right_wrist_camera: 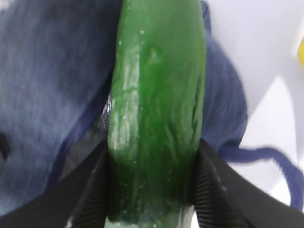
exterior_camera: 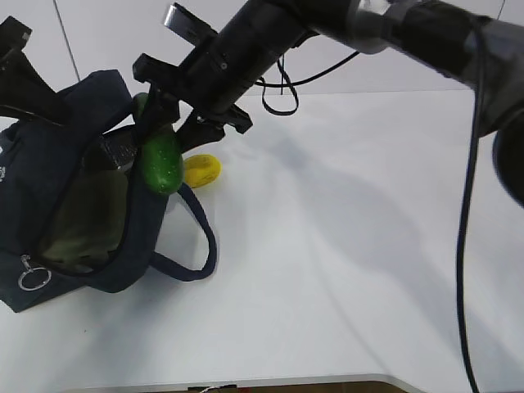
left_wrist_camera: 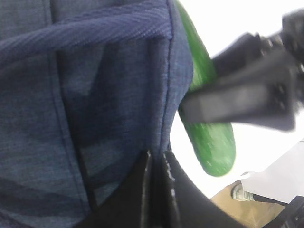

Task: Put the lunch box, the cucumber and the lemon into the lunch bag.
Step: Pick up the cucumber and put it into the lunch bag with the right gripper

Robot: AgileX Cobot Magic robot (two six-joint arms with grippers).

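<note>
The right gripper (exterior_camera: 164,135) is pinching the cucumber (exterior_camera: 160,160) between its jaws, holding it at the bag's (exterior_camera: 49,188) open rim, toward 2 o'clock of the opening. The left gripper (left_wrist_camera: 156,164) is pressing its jaws together on the bag's navy fabric at 10 o'clock. The lemon (exterior_camera: 201,170) is lying on the table (exterior_camera: 344,270), just beside the bag at 3 o'clock.
</note>
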